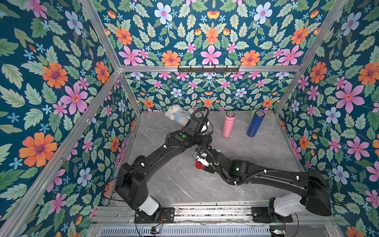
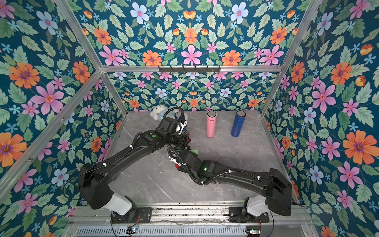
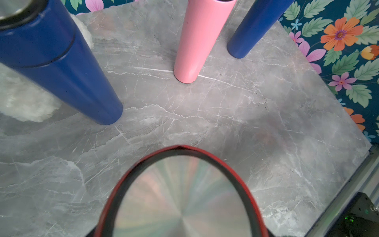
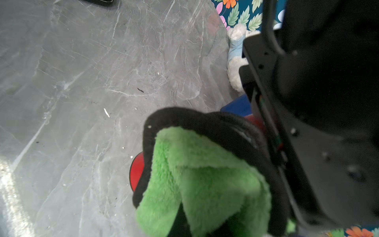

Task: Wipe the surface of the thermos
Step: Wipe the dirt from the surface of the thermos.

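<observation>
The red thermos point(image 1: 198, 165) is held tilted above the counter point(image 1: 174, 184). The left end effector point(image 1: 205, 144) is clamped around its top. The right end effector point(image 1: 207, 153), pinched on a green cloth point(image 4: 205, 174), sits against its side.

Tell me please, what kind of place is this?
Probably a robot test cell, not a home: left arm and right arm mounted on a rail, an aluminium frame carrying printed floral panels, and a marble-look tabletop.

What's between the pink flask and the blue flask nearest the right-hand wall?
Nothing: bare grey tabletop separates the pink flask from that blue flask, as both top views show.
</observation>
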`<state>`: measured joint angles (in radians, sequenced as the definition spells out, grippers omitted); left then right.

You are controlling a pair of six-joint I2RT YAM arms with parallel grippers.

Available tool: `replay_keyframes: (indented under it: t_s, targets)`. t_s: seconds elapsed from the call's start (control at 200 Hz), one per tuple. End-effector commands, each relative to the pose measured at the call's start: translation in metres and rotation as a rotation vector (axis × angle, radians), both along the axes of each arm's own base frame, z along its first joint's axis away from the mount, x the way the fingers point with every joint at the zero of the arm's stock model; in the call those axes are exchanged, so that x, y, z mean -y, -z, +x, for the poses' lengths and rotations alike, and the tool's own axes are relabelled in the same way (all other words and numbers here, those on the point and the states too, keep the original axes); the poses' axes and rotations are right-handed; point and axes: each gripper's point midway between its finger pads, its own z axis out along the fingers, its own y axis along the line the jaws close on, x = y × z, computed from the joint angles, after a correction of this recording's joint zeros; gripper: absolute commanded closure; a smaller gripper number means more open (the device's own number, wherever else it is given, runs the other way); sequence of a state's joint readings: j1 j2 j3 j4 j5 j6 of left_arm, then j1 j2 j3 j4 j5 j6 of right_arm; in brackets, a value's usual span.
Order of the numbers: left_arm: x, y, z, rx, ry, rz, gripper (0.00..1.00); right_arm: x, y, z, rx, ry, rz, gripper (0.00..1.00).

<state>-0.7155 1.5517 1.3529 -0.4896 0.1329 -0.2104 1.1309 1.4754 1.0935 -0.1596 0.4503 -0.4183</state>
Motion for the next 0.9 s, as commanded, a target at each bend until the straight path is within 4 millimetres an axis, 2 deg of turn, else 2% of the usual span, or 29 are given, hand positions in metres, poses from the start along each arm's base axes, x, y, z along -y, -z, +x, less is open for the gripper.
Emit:
replay_keyframes:
  t_s: [0.0, 0.08, 0.18, 0.385, 0.515, 0.655, 0.895]
  targets:
    - [0.005, 0.001, -0.007, -0.031, 0.032, -0.015, 1.0, -0.005, -0.011, 0.02, 0.137, 0.008, -0.092, 1.0]
    - [0.003, 0.003, -0.009, -0.046, 0.035, 0.005, 1.0, -0.007, -0.004, 0.029, 0.178, 0.016, -0.161, 1.0]
    - [0.0, 0.007, -0.012, -0.067, 0.04, 0.033, 1.0, -0.007, 0.017, 0.03, 0.17, 0.007, -0.223, 1.0]
    - [-0.006, 0.022, -0.02, -0.13, 0.051, 0.091, 1.0, 0.006, 0.065, 0.016, 0.08, 0.005, -0.274, 1.0]
    - [-0.009, 0.031, -0.021, -0.167, 0.057, 0.144, 1.0, 0.014, 0.083, 0.009, 0.068, 0.007, -0.337, 1.0]
    - [-0.014, 0.036, -0.02, -0.199, 0.065, 0.221, 1.0, 0.013, 0.069, 0.011, 0.139, 0.015, -0.369, 1.0]
    - [-0.017, 0.038, -0.022, -0.26, 0.105, 0.31, 1.0, 0.005, 0.004, 0.027, 0.361, 0.053, -0.359, 1.0]
